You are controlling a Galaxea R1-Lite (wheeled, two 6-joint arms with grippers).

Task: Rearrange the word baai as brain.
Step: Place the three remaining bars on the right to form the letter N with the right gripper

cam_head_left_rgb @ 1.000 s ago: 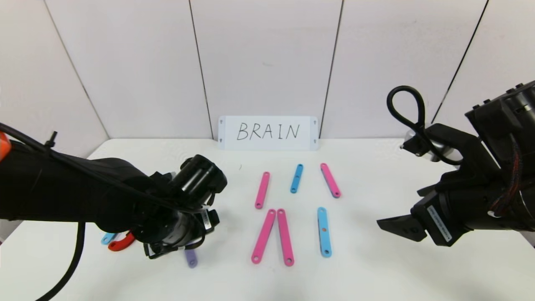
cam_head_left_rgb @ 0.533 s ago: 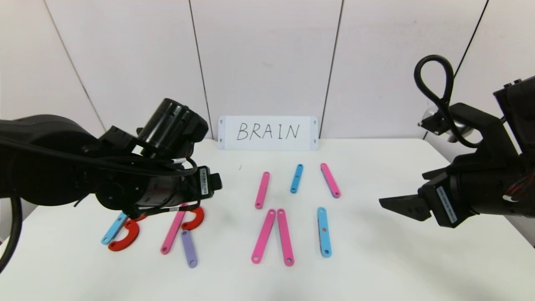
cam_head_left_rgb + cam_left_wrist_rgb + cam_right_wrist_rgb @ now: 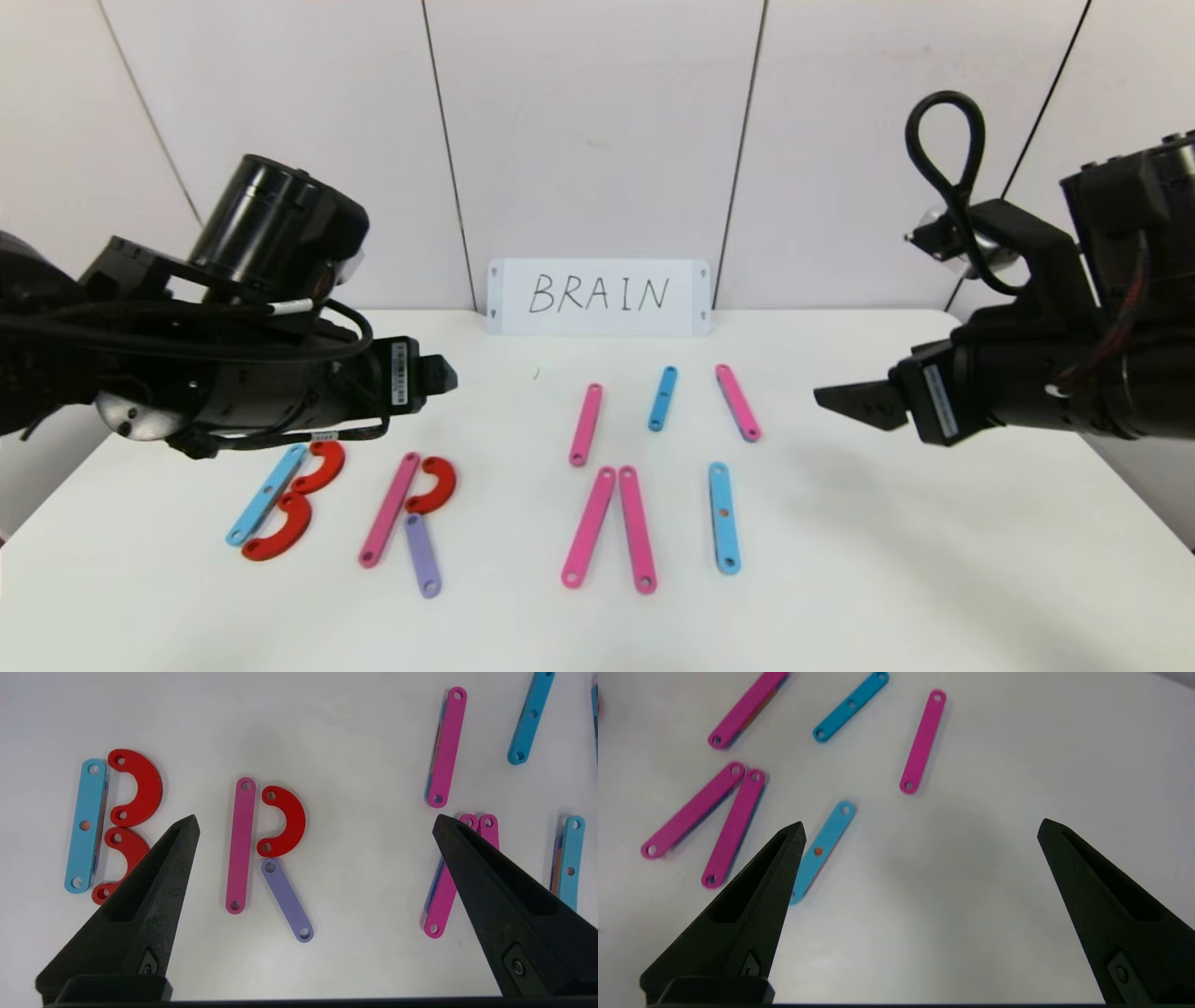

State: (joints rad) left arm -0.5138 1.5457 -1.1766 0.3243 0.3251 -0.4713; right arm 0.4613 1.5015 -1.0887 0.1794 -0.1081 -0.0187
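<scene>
Head view shows me the letters on the white surface (image 3: 840, 597): a B (image 3: 285, 499) at far left, an R (image 3: 411, 523) beside it, then loose pink and blue strips (image 3: 653, 476) toward the middle. My left claw (image 3: 315, 828) hovers spread wide above the R, holding nothing. My right claw (image 3: 920, 833) hangs wide and empty over bare surface, right of the strips.

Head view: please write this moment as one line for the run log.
left hand open, above R | right hand open, above table | B, R built | three loose strips near card
</scene>
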